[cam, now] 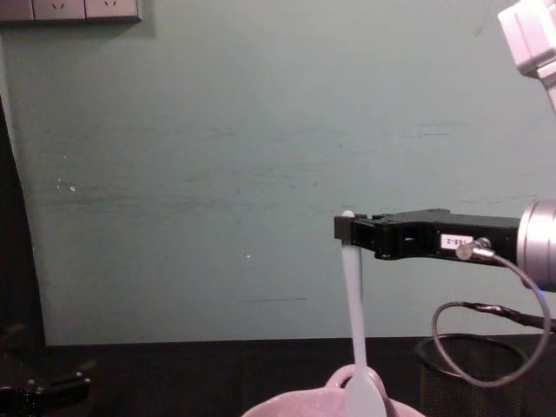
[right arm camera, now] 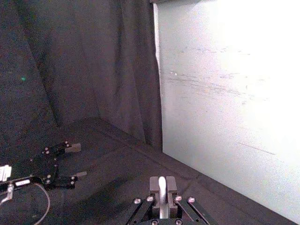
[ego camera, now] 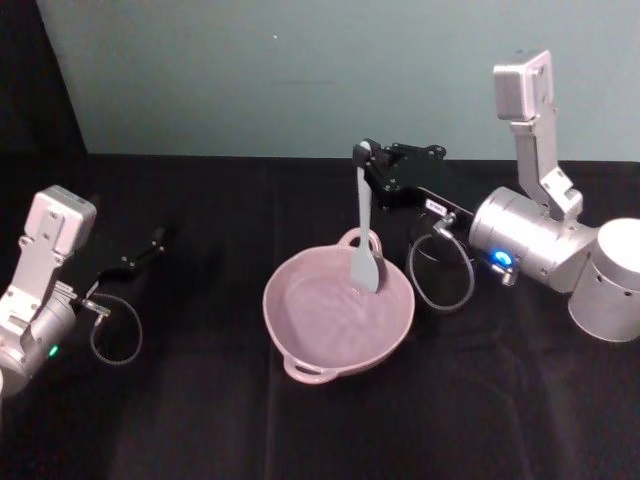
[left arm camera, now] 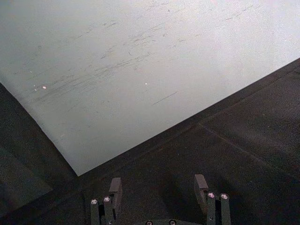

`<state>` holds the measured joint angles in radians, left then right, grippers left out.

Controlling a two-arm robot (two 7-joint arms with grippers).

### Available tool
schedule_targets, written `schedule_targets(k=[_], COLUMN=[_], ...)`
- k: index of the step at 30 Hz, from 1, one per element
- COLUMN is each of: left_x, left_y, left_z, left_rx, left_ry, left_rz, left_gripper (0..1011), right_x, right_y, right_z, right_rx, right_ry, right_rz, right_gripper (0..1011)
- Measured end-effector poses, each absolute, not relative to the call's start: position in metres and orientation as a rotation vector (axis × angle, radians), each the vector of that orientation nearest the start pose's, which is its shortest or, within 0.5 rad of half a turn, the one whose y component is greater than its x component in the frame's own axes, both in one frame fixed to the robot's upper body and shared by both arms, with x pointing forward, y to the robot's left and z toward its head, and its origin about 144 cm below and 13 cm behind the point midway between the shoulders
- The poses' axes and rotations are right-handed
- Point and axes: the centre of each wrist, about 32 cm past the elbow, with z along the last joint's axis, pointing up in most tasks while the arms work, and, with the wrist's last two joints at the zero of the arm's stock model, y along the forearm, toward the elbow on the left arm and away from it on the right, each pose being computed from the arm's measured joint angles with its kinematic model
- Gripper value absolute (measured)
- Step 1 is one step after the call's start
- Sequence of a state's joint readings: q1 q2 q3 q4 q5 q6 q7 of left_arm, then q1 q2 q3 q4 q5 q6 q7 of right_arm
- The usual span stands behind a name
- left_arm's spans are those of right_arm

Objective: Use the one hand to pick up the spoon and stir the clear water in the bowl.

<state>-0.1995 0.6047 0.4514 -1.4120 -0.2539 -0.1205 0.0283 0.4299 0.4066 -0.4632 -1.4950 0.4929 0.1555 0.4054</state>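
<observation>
Your right gripper (ego camera: 366, 156) clamped on spoon (ego camera: 362, 225) handle top | spoon hangs straight below it, head down inside bowl (ego camera: 275, 305) rim | bowl mid-table (ego camera: 200, 420) | your left gripper (ego camera: 152, 243) parked far left, fingers apart

Spoon (ego camera: 365, 235) in bowl (ego camera: 272, 318), beneath right pincer (ego camera: 364, 155)

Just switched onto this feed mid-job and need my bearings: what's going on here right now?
The right gripper is shut on the handle end of the white spoon. The spoon hangs upright with its flat head down inside the pink bowl, near the back rim. The left gripper is open and idle, low over the black table on the left.
</observation>
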Motion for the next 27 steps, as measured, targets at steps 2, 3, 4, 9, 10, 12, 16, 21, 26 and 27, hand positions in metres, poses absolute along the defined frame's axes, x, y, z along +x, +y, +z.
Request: schedule_targets(k=[2, 3, 4, 9, 10, 12, 16, 21, 26, 27], left_x=[0.489, 0.489, 0.489, 0.489, 0.489, 0.489, 0.489, 0.489, 0.489, 0.489], left_y=[0.31, 0.31, 0.31, 0.31, 0.31, 0.31, 0.31, 0.31, 0.31, 0.31], left_z=[1.14, 1.14, 1.14, 1.14, 1.14, 1.14, 1.14, 1.14, 1.14, 1.14], left_rx=[0.304, 0.305, 0.304, 0.304, 0.304, 0.304, 0.304, 0.304, 0.304, 0.304], left_ry=[-0.285, -0.285, -0.285, -0.285, -0.285, -0.285, -0.285, -0.285, -0.285, -0.285], left_rz=[1.248, 1.248, 1.248, 1.248, 1.248, 1.248, 1.248, 1.248, 1.248, 1.248], left_gripper=[1011, 1011, 1011, 1011, 1011, 1011, 1011, 1011, 1011, 1011], right_x=[0.541, 0.54, 0.539, 0.533, 0.532, 0.53, 0.522, 0.515, 0.514, 0.514], right_y=[-0.223, -0.223, -0.224, -0.22, -0.219, -0.216, -0.202, -0.186, -0.172, -0.171], right_z=[1.24, 1.24, 1.241, 1.243, 1.244, 1.244, 1.247, 1.25, 1.252, 1.252], right_rx=[-0.044, -0.046, -0.049, -0.068, -0.07, -0.075, -0.091, -0.093, -0.078, -0.075], right_ry=[-0.033, -0.035, -0.037, -0.046, -0.046, -0.046, -0.048, -0.058, -0.06, -0.059], right_rz=[-0.779, -0.779, -0.777, -0.748, -0.741, -0.725, -0.666, -0.603, -0.558, -0.557], right_gripper=[96, 97, 96, 96, 96, 97, 96, 96, 96, 96])
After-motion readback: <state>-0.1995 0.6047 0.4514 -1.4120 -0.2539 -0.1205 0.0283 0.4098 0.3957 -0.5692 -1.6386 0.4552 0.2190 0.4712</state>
